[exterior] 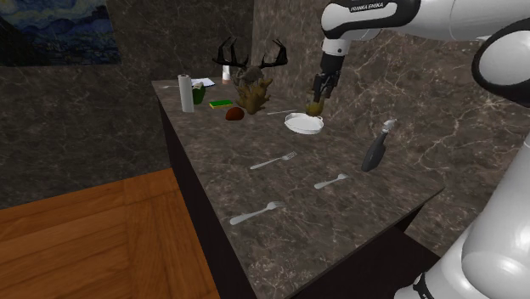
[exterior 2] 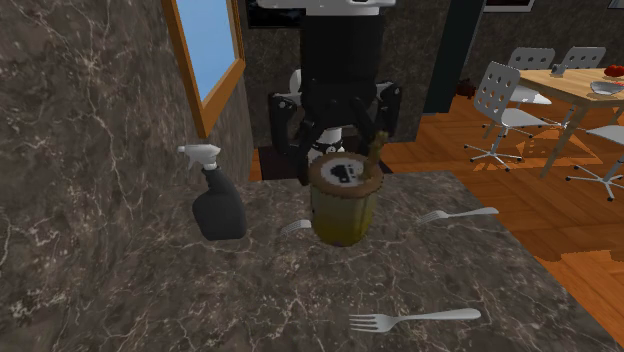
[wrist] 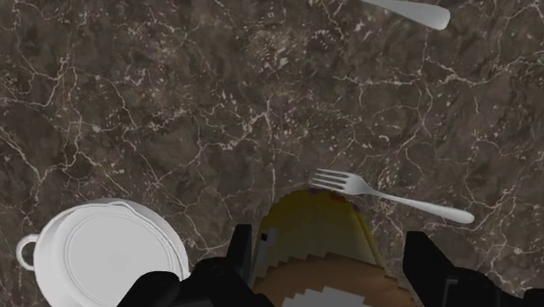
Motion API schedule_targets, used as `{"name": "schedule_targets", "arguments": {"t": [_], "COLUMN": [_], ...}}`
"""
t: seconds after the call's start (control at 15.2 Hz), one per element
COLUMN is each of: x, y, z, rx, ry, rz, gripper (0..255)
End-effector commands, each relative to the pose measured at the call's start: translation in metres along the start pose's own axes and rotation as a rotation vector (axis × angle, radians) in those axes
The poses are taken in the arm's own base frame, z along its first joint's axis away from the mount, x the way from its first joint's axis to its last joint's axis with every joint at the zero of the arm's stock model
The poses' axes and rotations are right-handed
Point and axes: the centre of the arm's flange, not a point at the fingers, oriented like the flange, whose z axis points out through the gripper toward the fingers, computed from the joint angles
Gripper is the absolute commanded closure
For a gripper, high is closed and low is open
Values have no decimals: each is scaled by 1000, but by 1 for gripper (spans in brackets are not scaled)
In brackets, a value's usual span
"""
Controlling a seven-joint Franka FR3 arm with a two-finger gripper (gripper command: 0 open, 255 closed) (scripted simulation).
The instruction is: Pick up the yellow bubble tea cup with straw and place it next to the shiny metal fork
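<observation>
In the upper middle of the shoulder view, above a white dish (exterior: 304, 124): yellow-brown cup (exterior: 316, 105) below and between the jaws, which are wide open, and by the look of it still standing on the dark marble desk (exterior: 340, 221). Pick-up part judged as not yet done. Left to do: lowering, closing on the cup and lifting it, carrying over to a fork, then setting down beside it. At centre right of the wrist view, one metal fork (wrist: 392, 199) just past the cup's base. Other forks (exterior: 256, 212) lower in the shoulder view; no telling here which one to choose.
</observation>
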Motion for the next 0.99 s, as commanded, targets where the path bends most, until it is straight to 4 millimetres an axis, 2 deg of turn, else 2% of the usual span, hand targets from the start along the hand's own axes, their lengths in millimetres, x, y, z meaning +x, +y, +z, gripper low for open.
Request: {"name": "schedule_targets", "arguments": {"t": [0.0, 0.92], "x": [2, 11], "y": [-30, -214], "z": [-2, -5], "rx": [-1, -1], "ry": [1, 1], "rz": [1, 1], "gripper": [255, 255]}}
